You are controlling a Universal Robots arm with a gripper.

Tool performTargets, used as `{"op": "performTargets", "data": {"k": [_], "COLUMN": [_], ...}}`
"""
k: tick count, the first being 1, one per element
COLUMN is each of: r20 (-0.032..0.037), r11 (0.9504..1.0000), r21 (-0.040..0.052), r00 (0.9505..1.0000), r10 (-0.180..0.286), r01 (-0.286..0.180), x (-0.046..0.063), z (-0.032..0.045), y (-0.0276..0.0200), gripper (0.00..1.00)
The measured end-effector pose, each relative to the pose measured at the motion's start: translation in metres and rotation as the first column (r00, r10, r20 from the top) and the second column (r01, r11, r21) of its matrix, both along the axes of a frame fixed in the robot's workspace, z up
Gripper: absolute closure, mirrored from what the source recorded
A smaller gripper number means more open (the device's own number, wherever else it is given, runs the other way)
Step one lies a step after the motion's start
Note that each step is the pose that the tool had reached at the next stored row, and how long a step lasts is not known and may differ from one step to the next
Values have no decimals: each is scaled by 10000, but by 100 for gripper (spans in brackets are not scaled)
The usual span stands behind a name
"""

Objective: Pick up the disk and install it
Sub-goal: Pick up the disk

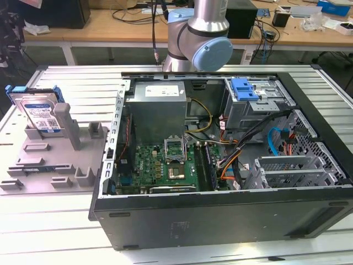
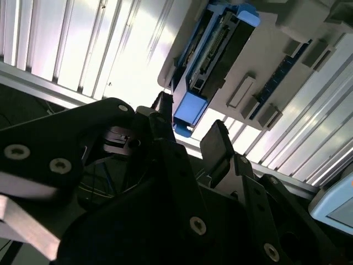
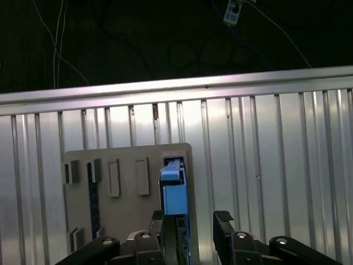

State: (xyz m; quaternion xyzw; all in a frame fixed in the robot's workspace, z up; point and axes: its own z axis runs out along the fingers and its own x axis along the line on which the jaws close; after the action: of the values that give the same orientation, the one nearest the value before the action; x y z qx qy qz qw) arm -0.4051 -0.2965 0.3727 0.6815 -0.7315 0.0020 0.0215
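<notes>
Step in hand, as judged: approach for pick-up. The disk [image 1: 39,113] stands on edge in the grey fixture [image 1: 38,160], at the exterior view's left of the open computer case [image 1: 220,221]. In the first wrist view the gripper [image 3: 190,220] hangs above it, fingers spread and empty. A grasp calls for centring; the disk lies nearer one finger.

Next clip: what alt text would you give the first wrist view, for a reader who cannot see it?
An open gripper hangs above the disk, which stands on edge in a grey holder on a ribbed metal table. The fingers are apart and hold nothing, with the disk's blue bracket seen between them.
</notes>
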Motion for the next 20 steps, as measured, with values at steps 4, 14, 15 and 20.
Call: {"op": "performTargets", "data": {"k": [4,14,15,20], "r20": [3,5,5,7], "r11": [10000,9997,9997,9986], "r21": [0,-1,-1,0], "r00": [10000,9997,9997,9986], "r10": [67,238,261,523], "r01": [-67,-238,-261,-523], "x": [-15,-42,-44,-46], "z": [-27,-99,-106,-137], "y": [1,-12,-15,-47], "gripper": [52,52,52,52]}}
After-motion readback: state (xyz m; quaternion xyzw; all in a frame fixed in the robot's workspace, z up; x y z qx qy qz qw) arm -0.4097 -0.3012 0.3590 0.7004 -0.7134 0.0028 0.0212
